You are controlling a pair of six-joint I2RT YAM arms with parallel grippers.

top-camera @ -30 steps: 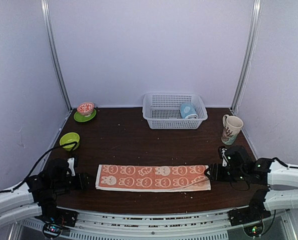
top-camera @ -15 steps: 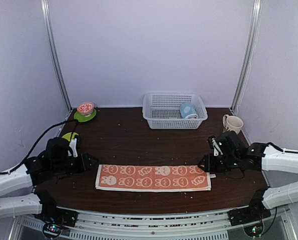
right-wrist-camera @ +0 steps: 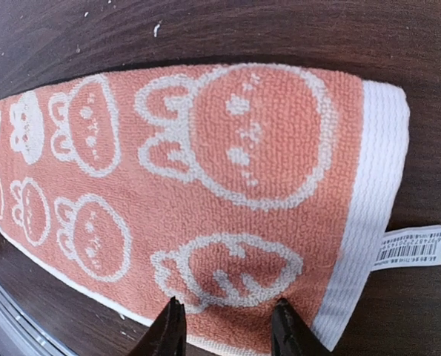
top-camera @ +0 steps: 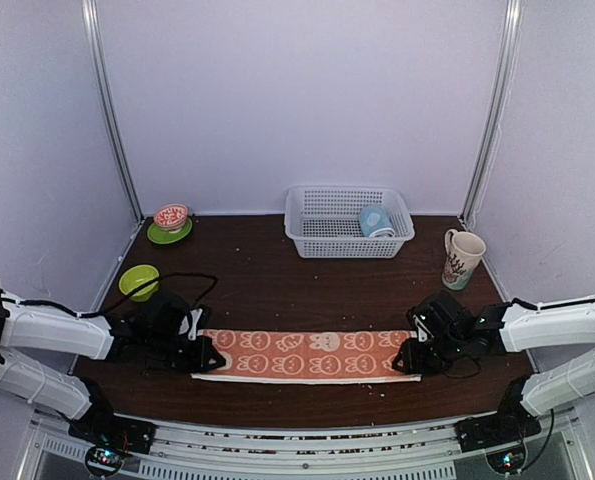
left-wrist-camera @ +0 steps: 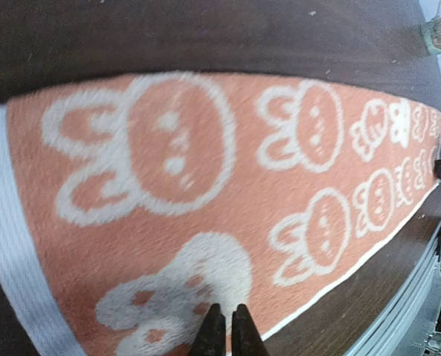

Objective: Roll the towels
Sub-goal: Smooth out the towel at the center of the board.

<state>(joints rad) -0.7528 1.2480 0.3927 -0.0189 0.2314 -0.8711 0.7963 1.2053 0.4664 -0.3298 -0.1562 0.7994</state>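
Note:
An orange-red towel with white bunny figures lies flat and stretched out along the table's front. My left gripper is low over its left end. In the left wrist view that gripper has its tips together, touching the cloth near the near edge, with no fold seen between them. My right gripper is at the towel's right end. In the right wrist view it stands open, fingertips spread on the cloth by the white border. A light blue towel sits bundled in the basket.
A white mesh basket stands at the back middle. A patterned mug is at the right. A green bowl and a red bowl on a green saucer are at the left. A white label sticks out of the towel's right end.
Both arms swung inward and down onto the towel's two ends. The left jaws closed; the right jaws narrowed but stay apart.

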